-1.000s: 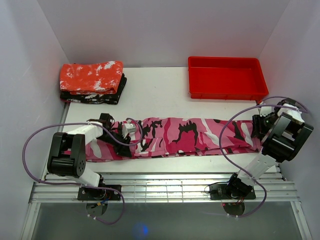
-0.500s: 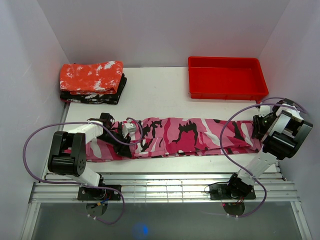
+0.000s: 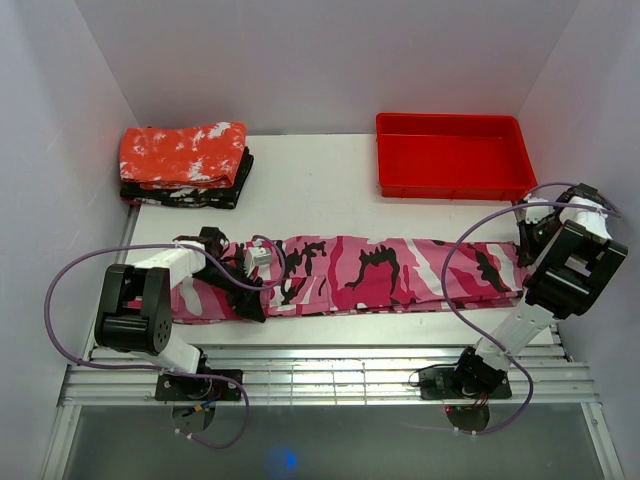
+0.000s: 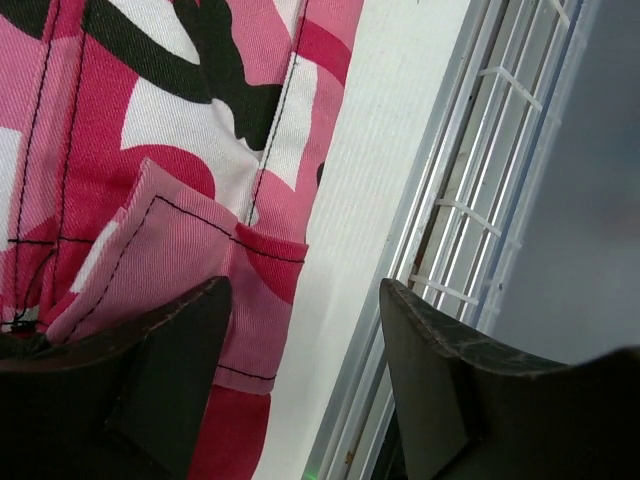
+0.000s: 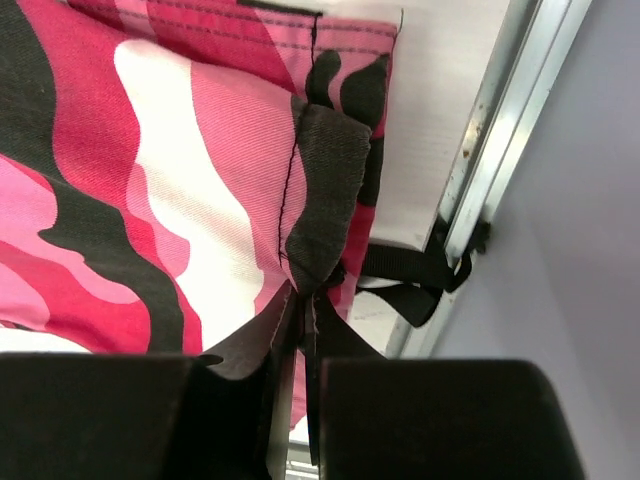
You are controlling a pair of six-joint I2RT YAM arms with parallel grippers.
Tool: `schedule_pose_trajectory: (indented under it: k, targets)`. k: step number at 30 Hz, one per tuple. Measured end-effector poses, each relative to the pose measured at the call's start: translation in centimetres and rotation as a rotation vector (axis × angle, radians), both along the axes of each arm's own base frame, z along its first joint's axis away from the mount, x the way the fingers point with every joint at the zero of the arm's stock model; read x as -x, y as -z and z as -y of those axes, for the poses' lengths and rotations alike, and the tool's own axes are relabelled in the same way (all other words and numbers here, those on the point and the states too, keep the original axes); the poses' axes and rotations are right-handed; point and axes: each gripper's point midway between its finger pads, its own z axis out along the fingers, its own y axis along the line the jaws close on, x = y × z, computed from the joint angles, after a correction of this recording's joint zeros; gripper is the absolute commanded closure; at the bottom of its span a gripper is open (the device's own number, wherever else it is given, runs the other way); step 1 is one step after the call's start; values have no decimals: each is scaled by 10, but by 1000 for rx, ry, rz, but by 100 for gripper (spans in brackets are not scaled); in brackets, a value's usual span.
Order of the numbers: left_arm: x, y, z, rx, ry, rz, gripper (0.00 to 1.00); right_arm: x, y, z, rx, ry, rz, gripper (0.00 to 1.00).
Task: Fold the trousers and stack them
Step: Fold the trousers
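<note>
Well, my right claw (image 5: 298,300) is pinched tight on the trousers (image 3: 380,272) at their end corner (a fold of black-blotched cloth bunches up right at my fingertips). It is nearer my bases than the red tray (image 3: 450,188) and just off the tray's right end. That corner sits close to the side rail (image 5: 500,130) and the right wall, so there is little room on that side.

My left claw (image 4: 300,300) has its jaws apart and grips nothing. One finger (image 4: 165,370) is over the trousers' other end. The other finger (image 4: 440,390) is over the bare strip beside the slatted metal edge (image 4: 470,200), far to the tray's left and nearer my bases.

The trousers lie in a long flat band across the white table (image 3: 310,190), with open tabletop between them and the tray. Level with the tray, far to its left, a folded red speckled cloth (image 3: 185,152) tops a darker folded piece (image 3: 185,192) by the left wall. Plain pale walls close in three sides.
</note>
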Motion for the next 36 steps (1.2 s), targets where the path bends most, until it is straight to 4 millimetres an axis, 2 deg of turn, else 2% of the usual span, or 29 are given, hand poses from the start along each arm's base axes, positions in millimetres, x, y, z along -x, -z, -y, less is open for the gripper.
schedule_pose_trajectory:
  k: [7,8,9,10,11,13,15,18,20,21,29,30,31,32,34,36]
  targets:
    - [1,-1,1,9,-1,-8,19,7,2,6,40,-22,-25,92]
    - [2,-1,1,10,-2,-10,18,9,5,6,46,-23,-29,85]
    - [2,-2,1,11,-2,-10,18,11,9,6,51,-24,-34,73]
    - [2,-2,1,12,-3,-12,18,13,14,6,51,-24,-44,45]
    - [2,-2,1,13,-3,-13,17,16,17,6,51,-26,-54,34]
    - [2,-2,1,15,-5,-14,17,16,18,7,51,-34,-57,25]
    - [2,-2,1,16,-5,-16,16,16,18,6,48,-43,-53,24]
    - [3,-2,2,18,-6,-19,16,19,14,5,45,-43,-50,30]
    - [2,-3,2,19,-6,-21,16,23,9,3,44,-44,-48,41]
    - [2,-3,2,20,-7,-24,16,25,7,2,41,-46,-47,43]
    - [3,-3,2,19,-7,-33,15,37,13,-12,-23,-34,-74,44]
    - [3,-3,2,19,-8,-34,15,39,15,-13,-28,-33,-80,49]
    - [3,-4,2,19,-8,-34,15,41,18,-15,-35,-31,-90,59]
    - [3,-4,2,19,-7,-34,15,44,20,-17,-41,-29,-98,79]
    - [3,-4,2,19,-7,-34,15,47,23,-19,-52,-26,-111,89]
    - [2,-4,2,20,-8,-35,15,45,22,-21,-62,-19,-106,92]
